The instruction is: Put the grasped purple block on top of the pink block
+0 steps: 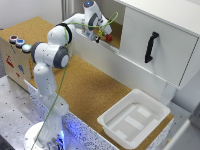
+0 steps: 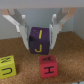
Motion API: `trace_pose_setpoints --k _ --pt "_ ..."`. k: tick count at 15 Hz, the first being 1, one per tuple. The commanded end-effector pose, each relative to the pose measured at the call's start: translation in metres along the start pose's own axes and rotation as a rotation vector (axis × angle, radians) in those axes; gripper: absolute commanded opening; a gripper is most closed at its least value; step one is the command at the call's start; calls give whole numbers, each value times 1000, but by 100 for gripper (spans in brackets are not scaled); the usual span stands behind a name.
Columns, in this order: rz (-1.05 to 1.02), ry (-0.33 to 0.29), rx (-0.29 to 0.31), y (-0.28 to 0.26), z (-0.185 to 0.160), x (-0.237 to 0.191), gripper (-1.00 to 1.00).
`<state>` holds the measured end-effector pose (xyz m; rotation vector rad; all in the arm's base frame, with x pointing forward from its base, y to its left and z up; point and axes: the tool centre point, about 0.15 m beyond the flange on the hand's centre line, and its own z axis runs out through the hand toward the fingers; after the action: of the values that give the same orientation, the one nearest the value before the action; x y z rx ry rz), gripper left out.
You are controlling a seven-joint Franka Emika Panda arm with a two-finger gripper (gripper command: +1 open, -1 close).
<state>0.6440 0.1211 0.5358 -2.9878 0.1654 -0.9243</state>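
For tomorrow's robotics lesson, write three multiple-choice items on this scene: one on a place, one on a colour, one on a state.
1. Where is the small dark purple cube?
A between the gripper's fingers
B in the white plastic tray
C on the cork table

2. What colour is the lettered cube beside the reddish-pink cube?
A blue
B yellow-green
C white

3. The gripper is:
A open
B shut on the purple cube
C out of view

Answers: 1 A, fingers flank it; 2 B, the yellow-green cube shows; 3 B, the cube is clamped above the cork table, far from the white plastic tray.
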Motion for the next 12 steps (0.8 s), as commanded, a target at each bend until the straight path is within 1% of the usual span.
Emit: trace_pose_setpoints --k 1,2,3,4,5,6,8,9,10,12 --pt "-55 -123 -79 -1 0 16 -100" --pt "-65 -133 -81 -2 3 14 -100" --pt "-67 -131 -75 -3 6 12 -100" --pt "-80 -121 -81 -5 8 14 -100" --pt "-97 -116 -90 -6 11 16 -100" --pt "-112 -111 -117 -7 14 17 -100" --pt "-128 -121 -126 -5 23 17 -100" --pt "-142 -136 -151 -4 29 17 -100" --pt "-144 -150 -155 2 33 17 -100" --pt "-131 -154 -136 7 34 14 -100"
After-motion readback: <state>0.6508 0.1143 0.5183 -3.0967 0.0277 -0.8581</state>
